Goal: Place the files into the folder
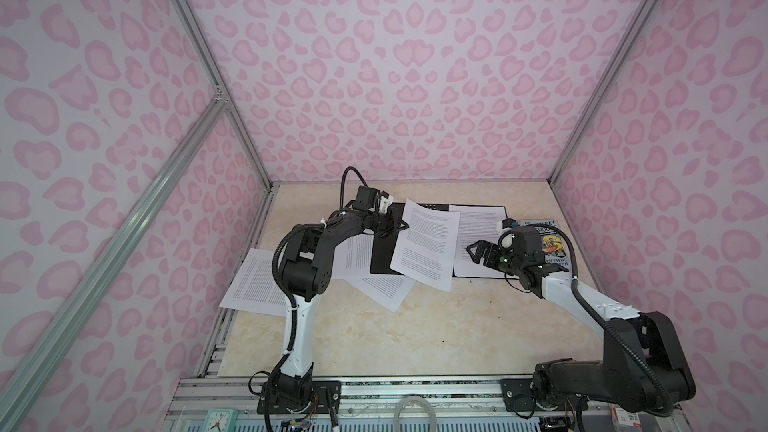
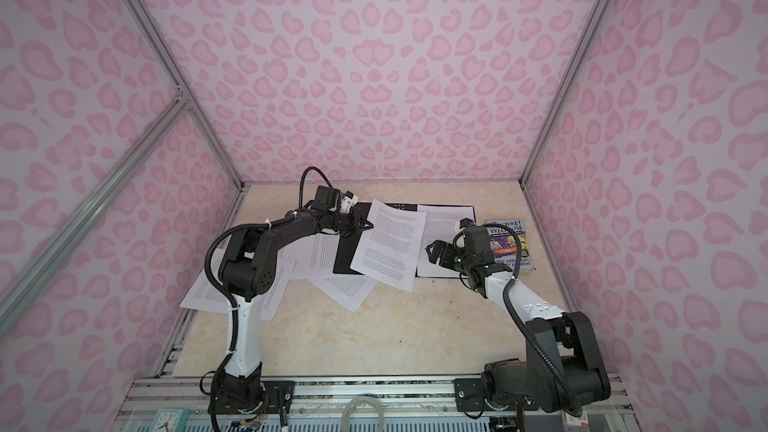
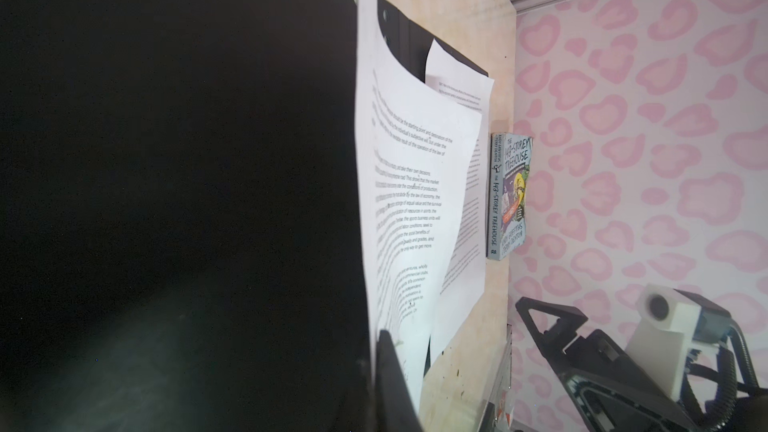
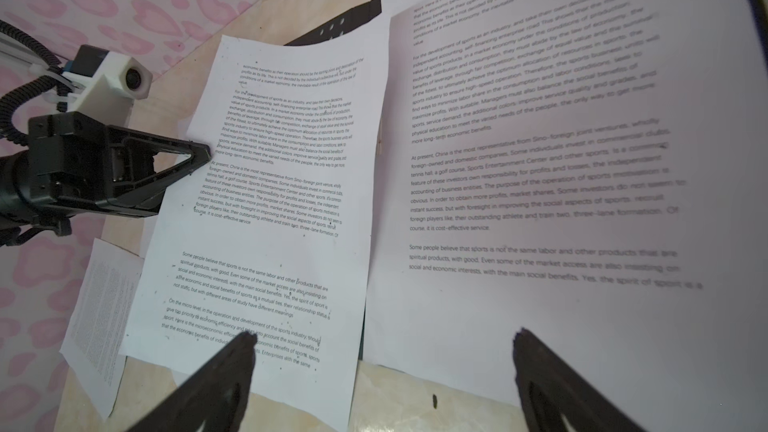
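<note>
The folder lies open at the back of the table, black inside up, also seen in the left wrist view. My left gripper is shut on the left edge of one printed white sheet, which slants over the folder's middle and bends up at the pinched edge. A second sheet lies flat on the folder's right half. My right gripper hovers open just over the near edges of both sheets, holding nothing. Other files lie loose left and in front of the folder.
A small colourful paperback book lies by the right wall, behind my right wrist. Pink patterned walls close in the table on three sides. A clock and a small box sit at the front rail.
</note>
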